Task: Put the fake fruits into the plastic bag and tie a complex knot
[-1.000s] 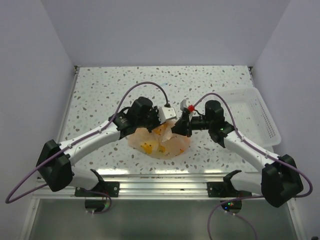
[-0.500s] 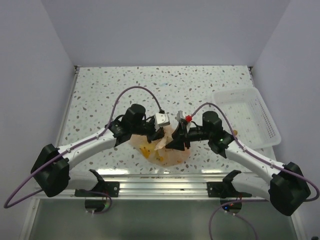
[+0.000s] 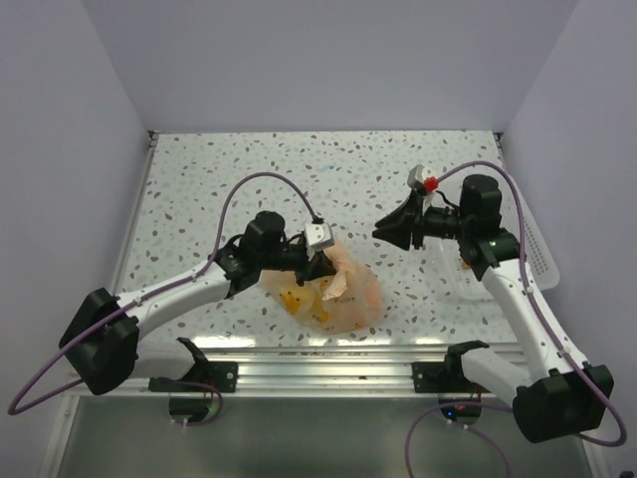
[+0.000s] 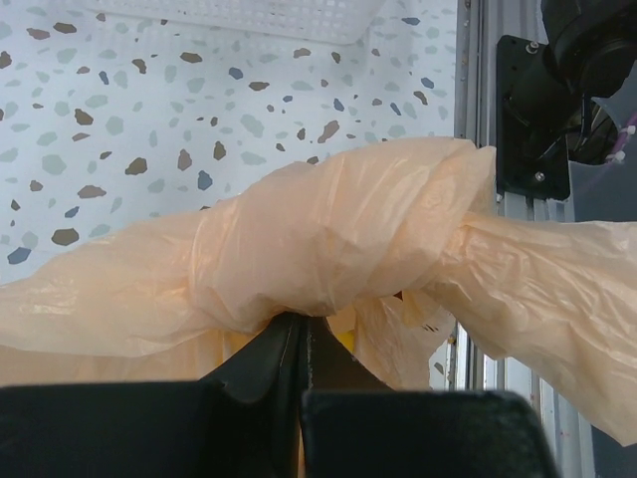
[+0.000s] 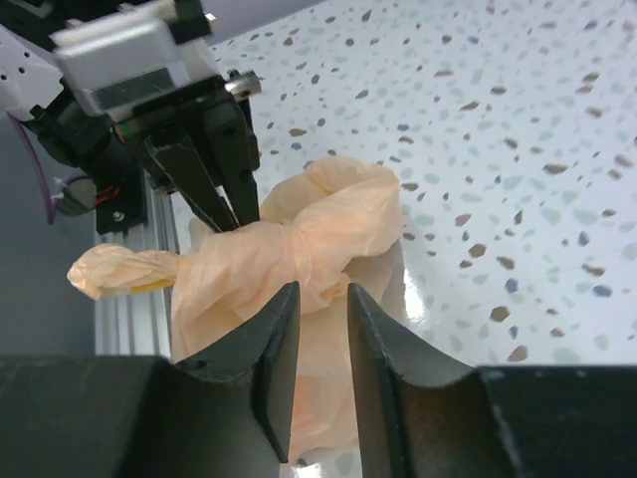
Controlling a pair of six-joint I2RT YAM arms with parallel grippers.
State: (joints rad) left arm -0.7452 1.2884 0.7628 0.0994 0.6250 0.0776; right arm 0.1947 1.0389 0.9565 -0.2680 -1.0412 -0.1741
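Note:
The peach-orange plastic bag (image 3: 343, 299) lies on the table's near middle. Yellow fake fruits (image 3: 294, 297) show through it, and one shows in the left wrist view (image 4: 343, 339). The bag's handles are twisted into a knot (image 5: 299, 244), with one tail (image 5: 114, 271) sticking out sideways. The knot also shows in the left wrist view (image 4: 328, 249). My left gripper (image 3: 323, 271) is shut with its tips at the knot (image 4: 302, 324), pinching bag plastic. My right gripper (image 3: 381, 231) is open and empty, raised up and right of the bag (image 5: 320, 299).
A white plastic tray (image 3: 532, 239) stands at the right edge behind the right arm. An aluminium rail (image 3: 318, 349) runs along the table's near edge, close to the bag. Grey walls close in the table on three sides.
My right gripper has let go of the bag, opened and drawn back up and to the right. My left gripper stays shut at the knot. The bag has settled lower.

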